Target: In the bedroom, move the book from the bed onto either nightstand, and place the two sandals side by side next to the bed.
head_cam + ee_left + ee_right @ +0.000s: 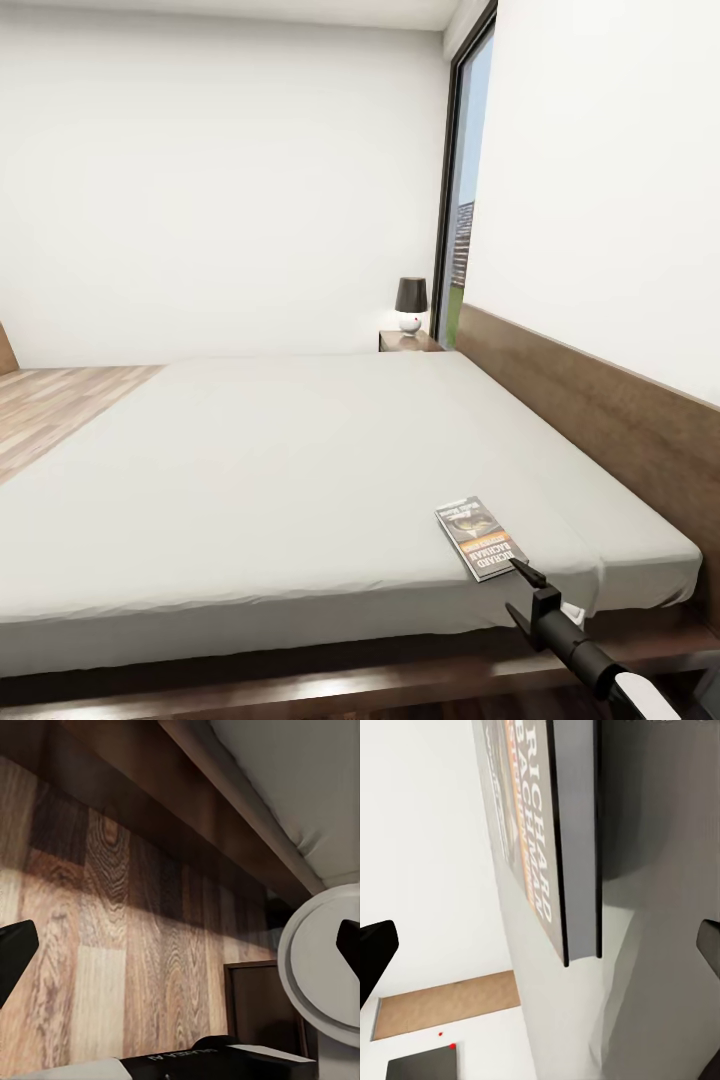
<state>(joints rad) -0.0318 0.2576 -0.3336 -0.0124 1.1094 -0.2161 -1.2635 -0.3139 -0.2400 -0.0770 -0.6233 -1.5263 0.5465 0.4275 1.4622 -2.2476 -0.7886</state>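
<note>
The book (pixel 480 537), a thin paperback with an orange band, lies flat on the bed's grey mattress (pixel 300 470) near its front right corner. My right gripper (pixel 514 587) stands open at the mattress edge, its upper finger just at the book's near corner. In the right wrist view the book (pixel 536 832) lies ahead of the open right gripper (pixel 540 952), its page edge between the two spread fingertips. My left gripper (pixel 180 949) hangs open over the wood floor (pixel 112 945) beside the bed frame (pixel 225 802), holding nothing. A nightstand (pixel 405 341) stands at the bed's far corner. The sandals are out of view.
A dark-shaded lamp (pixel 410 303) sits on the nightstand. The brown headboard (pixel 600 400) runs along the right wall, with a tall window (pixel 465 200) beyond it. Wood floor (pixel 60 410) shows past the bed's far left side. A white part of the robot (pixel 322 960) is close to the left gripper.
</note>
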